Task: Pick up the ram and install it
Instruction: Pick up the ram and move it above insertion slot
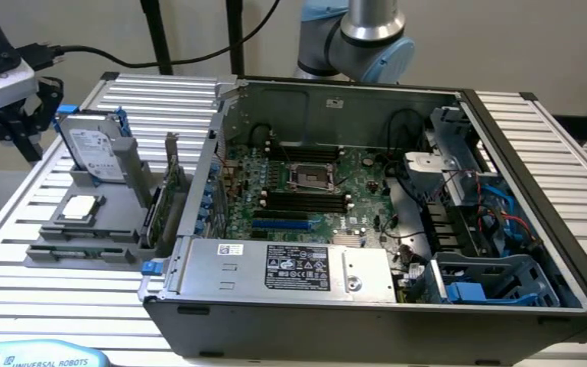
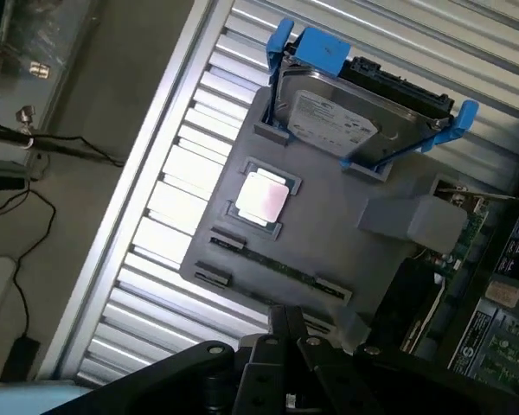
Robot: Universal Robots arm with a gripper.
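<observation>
The claw [image 2: 290,333], fingers together, hangs over the near edge of the gray holder [image 2: 329,207] on the slatted surface [image 2: 169,203]. The ram [image 2: 272,262] lies in the holder's slot just beyond, then the processor chip [image 2: 261,199], then the upright hard drive [image 2: 337,117]; the open computer case [image 1: 355,103] stands beside.

Ram [image 2: 281,266] on grey holder [image 2: 333,207]
</observation>
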